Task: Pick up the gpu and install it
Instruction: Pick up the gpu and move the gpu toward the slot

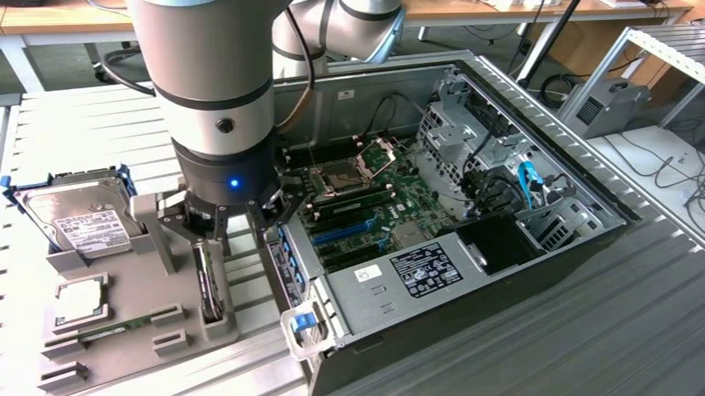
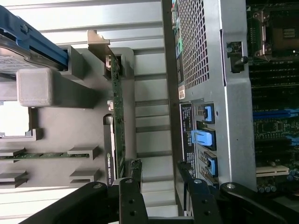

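Currently the gpu (image 1: 207,285) stands on edge in a slot of the grey holder (image 1: 138,285), lower left of the exterior frame, with the jaws apart and empty just above it; judged light, stiff but fragile, best pinched across its thin upper edge.

Exterior view: high up, slanting down over open computer case (image 1: 364,91) and grey holder (image 1: 121,301). Wrist view: close, facing straight down; shared ground: gpu (image 2: 117,121), holder, case wall
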